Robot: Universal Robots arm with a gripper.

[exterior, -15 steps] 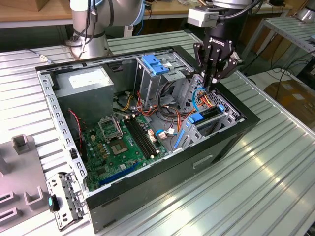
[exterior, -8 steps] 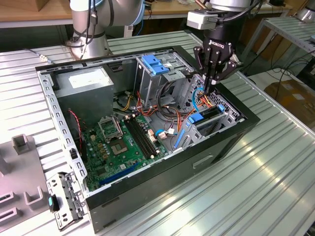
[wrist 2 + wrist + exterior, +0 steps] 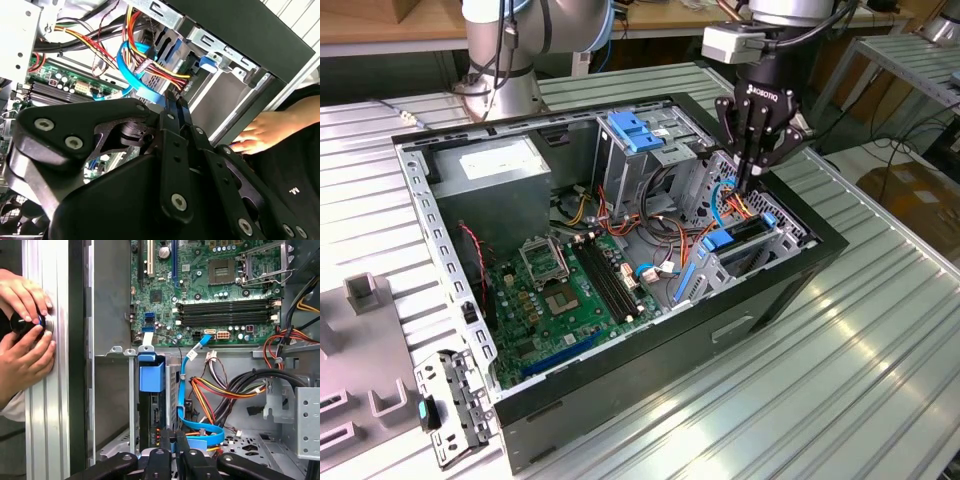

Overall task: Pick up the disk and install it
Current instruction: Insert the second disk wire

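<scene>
1. Already the disk [image 3: 745,231] appears to sit on edge in the drive bay at the front corner of the computer case [image 3: 772,292], with its blue rail end up; the first wrist view shows its dark edge [image 3: 156,411] below the blue tab.
2. Directly above that bay hangs the gripper [image 3: 752,176], its fingers nearly closed and most likely gripping something thin.
3. Beside the fingertips runs a blue cable [image 3: 182,390]; I cannot tell whether it is plugged into the disk.
4. By my judgement the pick-up is done, and seating cannot be confirmed.
5. Outside the case, a person's hands [image 3: 25,340] rest on the table [image 3: 880,350].
</scene>
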